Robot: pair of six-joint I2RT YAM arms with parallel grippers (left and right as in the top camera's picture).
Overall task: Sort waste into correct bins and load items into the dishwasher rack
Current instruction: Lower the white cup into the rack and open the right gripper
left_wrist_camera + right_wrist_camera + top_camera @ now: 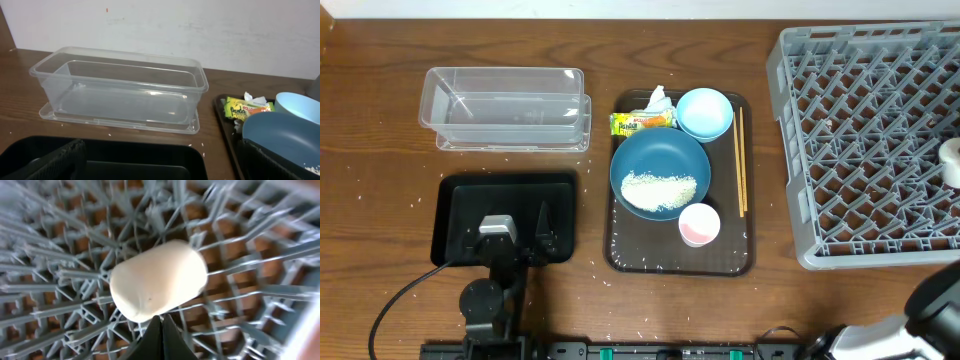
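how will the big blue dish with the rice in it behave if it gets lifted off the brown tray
The dark-blue dish looks rigid and glazed, so it is probably slippery at its rim. Loose rice lies piled in it, so any tilt would likely spill grains. The white cup sits right beside its edge and might get nudged.

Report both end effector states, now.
Left end effector: open, empty, over the black tray.
Right end effector: closed, fingers together beside a cream rounded object on the rack.
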